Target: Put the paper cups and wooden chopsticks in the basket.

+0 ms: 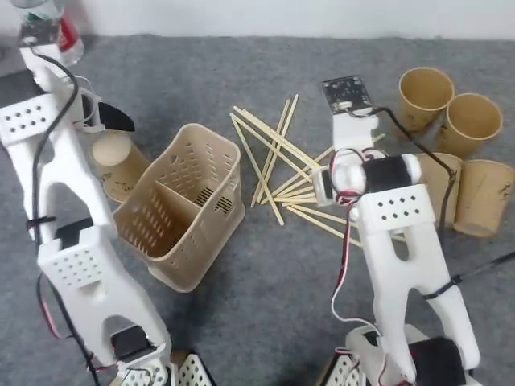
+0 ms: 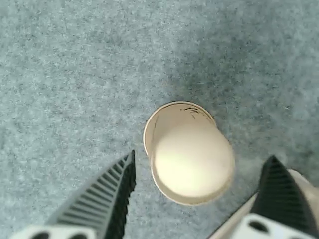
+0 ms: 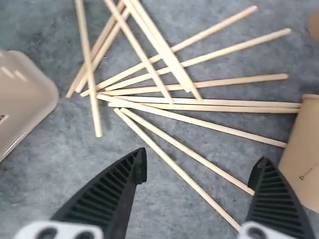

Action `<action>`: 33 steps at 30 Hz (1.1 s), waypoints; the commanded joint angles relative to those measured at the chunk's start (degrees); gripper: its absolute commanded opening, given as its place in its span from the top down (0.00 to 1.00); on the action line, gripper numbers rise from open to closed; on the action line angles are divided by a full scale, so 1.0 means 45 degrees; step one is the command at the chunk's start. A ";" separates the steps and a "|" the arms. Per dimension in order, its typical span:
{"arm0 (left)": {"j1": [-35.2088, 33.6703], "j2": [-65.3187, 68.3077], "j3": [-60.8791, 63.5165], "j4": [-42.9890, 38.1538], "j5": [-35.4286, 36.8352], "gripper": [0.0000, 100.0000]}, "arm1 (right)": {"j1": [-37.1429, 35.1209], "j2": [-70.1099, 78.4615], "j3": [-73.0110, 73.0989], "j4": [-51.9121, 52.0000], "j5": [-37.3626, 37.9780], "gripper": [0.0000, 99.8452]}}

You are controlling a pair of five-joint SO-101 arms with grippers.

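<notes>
A paper cup rests base-up on the grey carpet, and my left gripper hangs open above it, a finger on either side. From above, that cup lies left of the beige basket. Several wooden chopsticks are strewn on the carpet below my right gripper, which is open and holds nothing. The chopsticks lie between the basket and the right arm. More paper cups cluster at the far right.
The two-compartment basket sits tilted in the middle-left, and its corner shows in the right wrist view. One cup's side is close to the right gripper. A bottle stands at the back left. Open carpet lies in front.
</notes>
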 commanded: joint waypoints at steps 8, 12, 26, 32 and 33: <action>0.0293 0.1192 -0.0459 -0.0352 -0.0254 0.62 | -0.0303 -0.0537 -0.0117 -0.0068 -0.0156 0.67; 0.0254 0.1582 -0.0440 -0.0742 -0.0234 0.62 | -0.0303 -0.0537 -0.0117 -0.0088 -0.0156 0.67; 0.0313 0.2266 -0.0440 -0.1426 -0.0469 0.76 | -0.0303 -0.0537 0.0645 -0.0557 -0.0156 0.67; 0.0293 0.2168 -0.0440 -0.1348 -0.1836 0.96 | -0.0322 -0.0537 0.0664 -0.0557 -0.0156 0.67; 0.0293 0.2168 -0.0498 -0.1172 -0.2110 0.97 | -0.0322 -0.0537 0.0664 -0.0557 -0.0156 0.67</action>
